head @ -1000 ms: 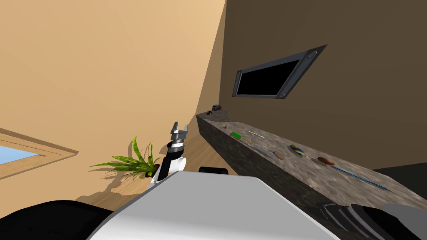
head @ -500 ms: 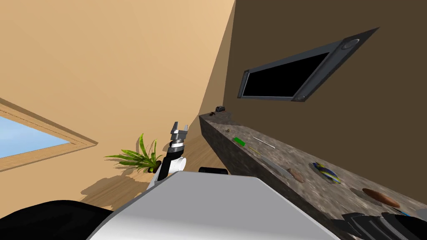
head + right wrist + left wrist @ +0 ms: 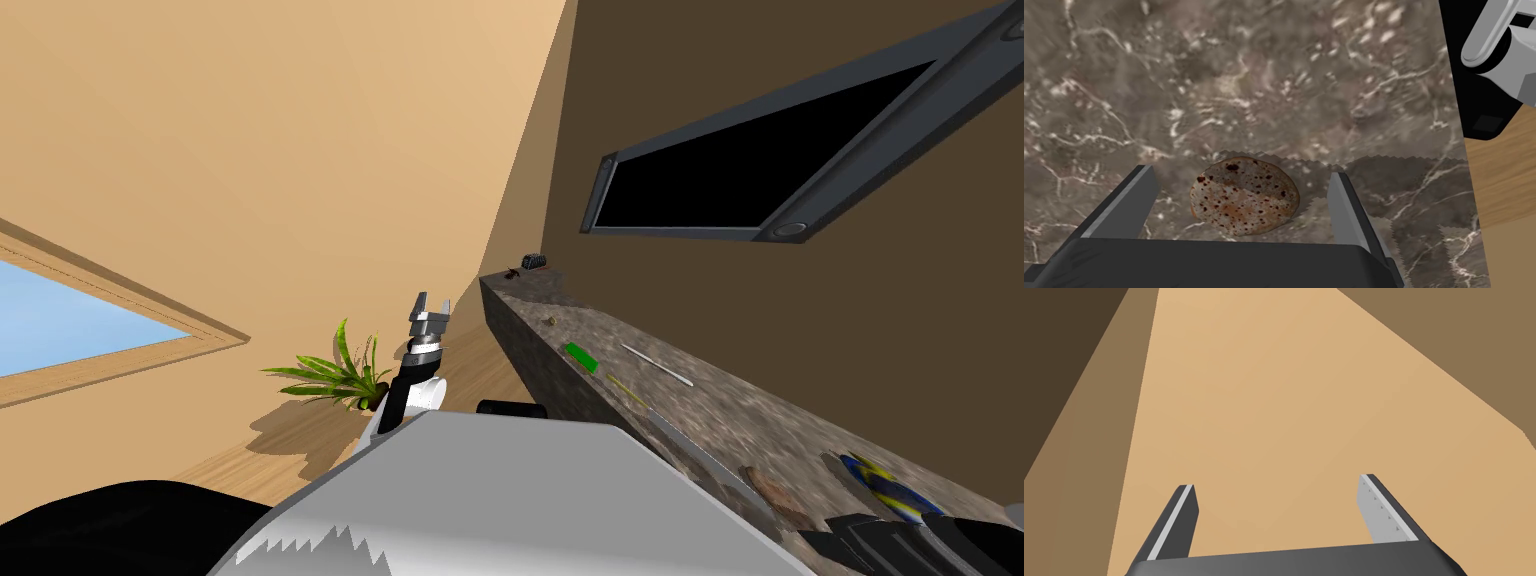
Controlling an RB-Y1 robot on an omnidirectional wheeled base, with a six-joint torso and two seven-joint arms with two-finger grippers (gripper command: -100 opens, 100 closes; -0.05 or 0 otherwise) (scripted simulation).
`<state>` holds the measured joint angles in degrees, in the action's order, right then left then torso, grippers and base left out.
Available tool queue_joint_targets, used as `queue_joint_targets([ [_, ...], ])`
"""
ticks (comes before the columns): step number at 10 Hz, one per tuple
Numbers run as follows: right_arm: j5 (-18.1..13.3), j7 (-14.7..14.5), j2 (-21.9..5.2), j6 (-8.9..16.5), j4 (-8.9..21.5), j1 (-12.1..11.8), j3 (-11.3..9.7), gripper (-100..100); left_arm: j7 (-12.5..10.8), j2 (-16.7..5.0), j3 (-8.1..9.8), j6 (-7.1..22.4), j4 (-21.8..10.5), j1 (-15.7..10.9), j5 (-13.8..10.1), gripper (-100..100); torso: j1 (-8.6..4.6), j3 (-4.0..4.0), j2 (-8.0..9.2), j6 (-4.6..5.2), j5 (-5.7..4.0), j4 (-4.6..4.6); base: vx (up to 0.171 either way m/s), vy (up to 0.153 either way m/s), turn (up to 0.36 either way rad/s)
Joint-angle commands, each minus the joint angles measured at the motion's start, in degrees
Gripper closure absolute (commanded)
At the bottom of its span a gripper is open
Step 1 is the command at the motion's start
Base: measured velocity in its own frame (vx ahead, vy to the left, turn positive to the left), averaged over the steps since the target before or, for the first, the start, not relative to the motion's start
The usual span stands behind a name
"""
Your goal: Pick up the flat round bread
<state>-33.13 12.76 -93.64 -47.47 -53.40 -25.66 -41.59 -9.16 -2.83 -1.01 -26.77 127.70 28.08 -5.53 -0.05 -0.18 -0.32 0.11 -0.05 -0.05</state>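
The flat round bread (image 3: 1244, 197), pale with brown speckles, lies flat on the grey-brown marbled counter (image 3: 1224, 75). My right gripper (image 3: 1240, 172) hangs over it, open, with one finger on each side of the bread and a gap to both. Neither finger touches it. In the head view my left gripper (image 3: 430, 305) is raised in front of my chest, left of the counter's (image 3: 700, 400) near end. It is open and holds nothing.
Along the counter lie a green item (image 3: 580, 355), a thin white stick (image 3: 655, 365), a small brown thing (image 3: 770, 490) and a blue-yellow object (image 3: 885, 485). A dark-framed black panel (image 3: 740, 170) hangs on the wall above. A potted plant (image 3: 335, 375) stands on the floor to the left.
The head view has swung: the counter's items slid towards the lower right and the wall panel towards the upper right, and both grew larger, so I have moved. The left arm holds the same pose.
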Motion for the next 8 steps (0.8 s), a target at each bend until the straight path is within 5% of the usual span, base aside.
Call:
queue_joint_targets([
  [1,0.0,0.4,0.3,1.7,-1.4,-0.4,-0.3,-100,0.0,0.0,0.00,0.0,0.0,0.0,0.0,0,0.00,0.00,0.00,0.00,0.00,0.00,-0.010,-0.012,0.038],
  [6,0.5,1.1,0.6,5.3,-4.7,-1.6,-0.7,-100,0.0,0.0,0.00,0.0,0.0,0.0,0.0,0,0.04,0.18,0.29,0.01,0.01,0.07,-0.013,-0.014,0.034],
  [7,0.5,1.2,0.6,5.6,-4.8,-1.6,-0.7,100,0.0,0.0,0.00,0.0,0.0,0.0,0.0,0,0.07,0.16,0.26,0.02,0.03,0.07,0.000,0.000,0.000],
  [8,0.5,1.2,0.5,5.6,-4.7,-1.6,-0.7,100,0.0,0.0,0.00,0.0,0.0,0.0,0.0,0,0.14,0.15,0.24,0.01,0.00,0.06,0.000,0.000,0.000],
])
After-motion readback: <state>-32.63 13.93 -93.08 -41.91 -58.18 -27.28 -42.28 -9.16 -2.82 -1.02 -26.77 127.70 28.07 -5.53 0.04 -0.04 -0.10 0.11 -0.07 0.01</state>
